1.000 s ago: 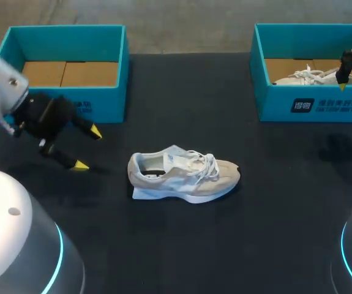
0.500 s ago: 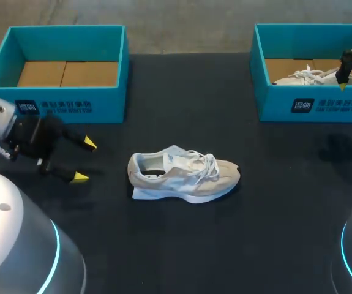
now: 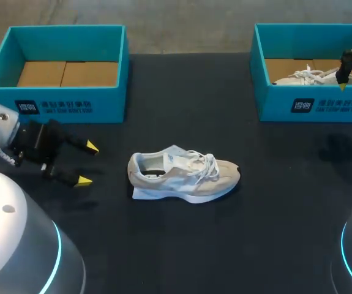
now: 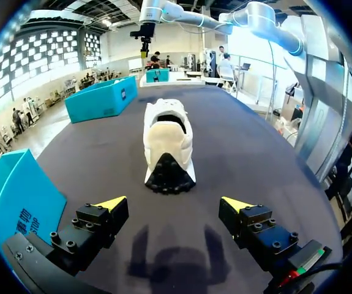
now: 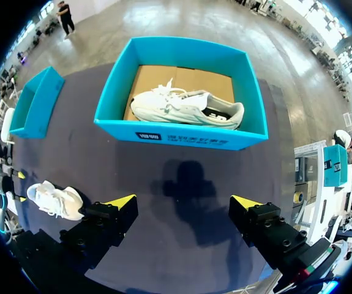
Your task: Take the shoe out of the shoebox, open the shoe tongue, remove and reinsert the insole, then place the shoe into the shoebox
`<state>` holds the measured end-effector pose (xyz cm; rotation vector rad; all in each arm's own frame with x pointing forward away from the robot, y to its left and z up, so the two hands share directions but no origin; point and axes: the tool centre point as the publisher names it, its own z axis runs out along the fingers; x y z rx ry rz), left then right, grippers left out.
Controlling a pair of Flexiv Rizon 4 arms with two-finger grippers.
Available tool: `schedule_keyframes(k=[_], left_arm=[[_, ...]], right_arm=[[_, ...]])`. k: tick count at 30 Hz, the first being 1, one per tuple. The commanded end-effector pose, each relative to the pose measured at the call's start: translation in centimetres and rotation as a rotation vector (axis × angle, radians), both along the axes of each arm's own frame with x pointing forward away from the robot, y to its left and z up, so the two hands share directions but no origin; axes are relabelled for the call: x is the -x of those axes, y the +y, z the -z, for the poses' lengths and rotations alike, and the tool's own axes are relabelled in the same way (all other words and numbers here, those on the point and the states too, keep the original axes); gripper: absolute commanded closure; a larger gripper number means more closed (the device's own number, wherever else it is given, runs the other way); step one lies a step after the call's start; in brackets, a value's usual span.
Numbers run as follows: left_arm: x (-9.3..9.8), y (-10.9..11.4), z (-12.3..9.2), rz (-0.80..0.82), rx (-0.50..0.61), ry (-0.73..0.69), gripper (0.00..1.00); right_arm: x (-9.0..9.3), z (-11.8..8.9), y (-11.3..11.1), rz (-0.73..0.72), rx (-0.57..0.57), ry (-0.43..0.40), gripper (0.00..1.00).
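Shoe: a beige low-top fabric sneaker with white laces [image 3: 183,177] stands upright on its sole in the middle of the black desk [image 3: 176,245], outside both boxes. Its heel faces my left arm and its toe points toward the right side.
Left jaws: wide open and holding nothing, hanging low over the desk well apart from the sneaker's heel. In the left wrist view the sneaker [image 4: 168,144] lies straight ahead of the two yellow fingertips [image 4: 111,203], heel end nearest.
Left box: an open teal cardboard shoebox [image 3: 111,104] at the far left of the desk, showing only its brown cardboard floor. It stands just beyond the left jaws.
Right box: a second open teal cardboard shoebox [image 3: 273,104] at the far right holds another pale laced sneaker [image 3: 307,76], lying on its side.
Right jaws: open and holding nothing, high above the desk just in front of the right box. The right wrist view looks down on that box [image 5: 182,138] and its sneaker [image 5: 185,109] ahead of the fingertips [image 5: 122,202].
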<state>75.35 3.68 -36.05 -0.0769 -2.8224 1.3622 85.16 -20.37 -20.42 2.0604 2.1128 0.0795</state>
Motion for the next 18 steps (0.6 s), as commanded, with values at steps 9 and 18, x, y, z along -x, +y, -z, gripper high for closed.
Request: schedule_keyframes(k=[9, 18], left_arm=[[0.0, 0.0, 0.0, 0.0, 0.0, -0.001, 0.0], [-1.2, -1.9, 2.6, -0.047, -0.018, 0.059, 0.0]], right_arm=[[0.1, 0.1, 0.0, 0.001, 0.001, -0.002, 0.0], [0.1, 0.1, 0.0, 0.001, 0.001, -0.002, 0.0]])
